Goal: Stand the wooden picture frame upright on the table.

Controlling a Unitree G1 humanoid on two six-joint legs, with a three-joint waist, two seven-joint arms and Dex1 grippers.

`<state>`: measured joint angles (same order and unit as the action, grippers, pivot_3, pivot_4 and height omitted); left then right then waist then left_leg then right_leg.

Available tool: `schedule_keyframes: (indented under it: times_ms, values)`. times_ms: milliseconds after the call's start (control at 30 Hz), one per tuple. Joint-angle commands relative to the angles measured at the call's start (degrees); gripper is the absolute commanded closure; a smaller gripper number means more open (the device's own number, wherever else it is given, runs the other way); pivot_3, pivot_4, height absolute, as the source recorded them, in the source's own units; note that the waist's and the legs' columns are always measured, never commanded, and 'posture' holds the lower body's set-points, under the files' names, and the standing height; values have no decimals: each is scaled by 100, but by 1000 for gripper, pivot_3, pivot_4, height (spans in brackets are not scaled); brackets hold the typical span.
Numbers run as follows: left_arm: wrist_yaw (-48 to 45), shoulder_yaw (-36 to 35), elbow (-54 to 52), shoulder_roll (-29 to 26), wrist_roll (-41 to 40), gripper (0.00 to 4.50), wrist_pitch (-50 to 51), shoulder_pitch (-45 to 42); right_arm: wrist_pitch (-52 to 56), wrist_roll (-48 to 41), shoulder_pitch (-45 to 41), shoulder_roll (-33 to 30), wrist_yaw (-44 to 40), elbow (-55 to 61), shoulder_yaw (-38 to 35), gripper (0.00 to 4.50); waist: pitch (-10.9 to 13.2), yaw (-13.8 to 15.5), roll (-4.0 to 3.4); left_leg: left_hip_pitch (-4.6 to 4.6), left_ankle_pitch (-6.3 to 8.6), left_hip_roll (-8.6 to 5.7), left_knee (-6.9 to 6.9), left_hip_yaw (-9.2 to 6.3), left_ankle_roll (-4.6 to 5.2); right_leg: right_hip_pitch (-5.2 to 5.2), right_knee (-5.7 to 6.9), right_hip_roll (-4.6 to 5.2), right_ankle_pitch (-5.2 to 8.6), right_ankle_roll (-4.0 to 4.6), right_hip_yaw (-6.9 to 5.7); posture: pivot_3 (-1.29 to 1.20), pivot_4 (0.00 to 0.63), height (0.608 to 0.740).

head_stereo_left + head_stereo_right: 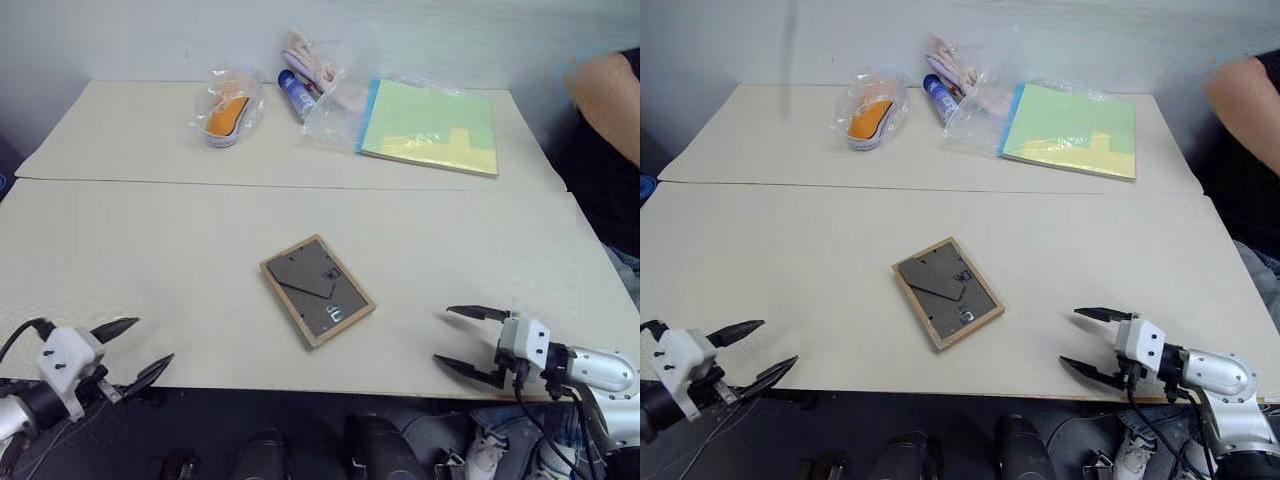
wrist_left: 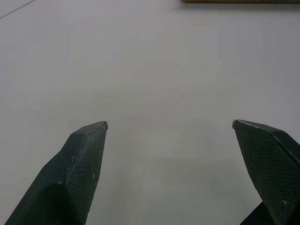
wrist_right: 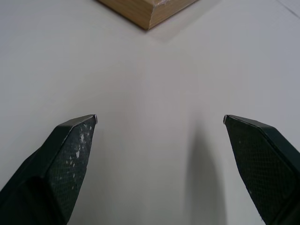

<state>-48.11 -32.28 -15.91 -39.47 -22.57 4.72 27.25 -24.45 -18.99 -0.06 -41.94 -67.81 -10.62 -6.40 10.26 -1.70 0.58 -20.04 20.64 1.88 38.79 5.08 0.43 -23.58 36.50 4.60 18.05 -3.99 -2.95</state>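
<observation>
**A:** Starting at the left, what did you make of the left gripper?

**B:** Its two black fingers were spread wide with nothing between them, poised at the near edge of the table. The wooden picture frame lay ahead of those fingertips and off to their right, well apart from them.

**A:** And how was the frame lying?

**B:** Flat, back side up, skewed to the table edge. It was a small rectangle with a pale wood rim around a dark grey-brown backing board, and the fold-out stand looked pressed flat against that board. The right gripper was also wide open and empty, and the frame sat ahead of its fingertips and to their left, with one pale corner just beyond them.

**A:** How would it handle?

**B:** Light and stiff, I judged, with a smooth rim that could slide on the matte beige top. If there was glass on the hidden front, it would be fragile. I'd pinch across a wood edge, not the thin stand, which looked like it could bend.

**A:** Anything else, further right?

**B:** At the far side lay crinkly clear bags and a flat green-yellow paper pad. A person's arm was at the right edge.
</observation>
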Motion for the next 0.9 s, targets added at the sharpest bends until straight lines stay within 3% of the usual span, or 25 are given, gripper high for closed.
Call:
schedule_keyframes:
  times_ms: [33, 133, 233, 400, 567, 600, 900]
  values:
    - [159, 61, -453, -110, -298, 0, 491, -303, 416, -202, -261, 81, 37, 234, 89, 38, 0, 6, 0, 0, 0, 0, 0, 0, 0, 0, -1, 0, 0, 0, 0, 0, 150, 740]
    - [291, 383, -781, -199, -478, 0, 1148, -701, 822, -228, -618, 187, 131, 389, 226, 208, 0, 19, 0, -3, 0, -1, 7, -5, 0, 2, 1, 2, 0, -1, -3, 0, 150, 740]
    - [588, 1129, -797, -291, 6, 615, 1485, -1310, 1215, 78, -1176, 386, 427, 375, 495, 954, -5, 11, -8, -4, -1, -4, 8, -5, -1, 0, 4, 4, -1, -2, -4, 0, 150, 740]
    - [916, 2437, -429, -10, 472, 2229, 1984, -2625, 1185, 911, -2112, 726, 890, -295, 982, 2700, -5, 11, -8, -12, -4, -5, 14, -2, -5, -7, 13, -4, -3, -4, -6, 0, 150, 740]
    - [704, 2998, -93, 137, 542, 3899, 2030, -3119, 956, 1218, -2642, 1000, 824, -828, 1321, 4495, -5, -5, -7, -18, -6, -3, 21, 11, -5, -16, 43, -9, -3, -6, -4, 0, 150, 740]
    - [646, 3164, -9, 130, 609, 4154, 2034, -3209, 914, 1218, -2676, 1046, 735, -839, 1401, 4500, -4, -2, -7, -18, -6, -2, 24, 11, -4, -16, 42, -9, -3, -6, -5, 0, 150, 740]
    - [816, 3736, 387, 561, 944, 4154, 2133, -3921, 1731, 1065, -2191, 1085, 560, 494, 1767, 4500, -5, 26, -7, -21, -7, -5, 30, 6, 1, -13, 45, -5, -5, -9, -6, 0, 150, 740]
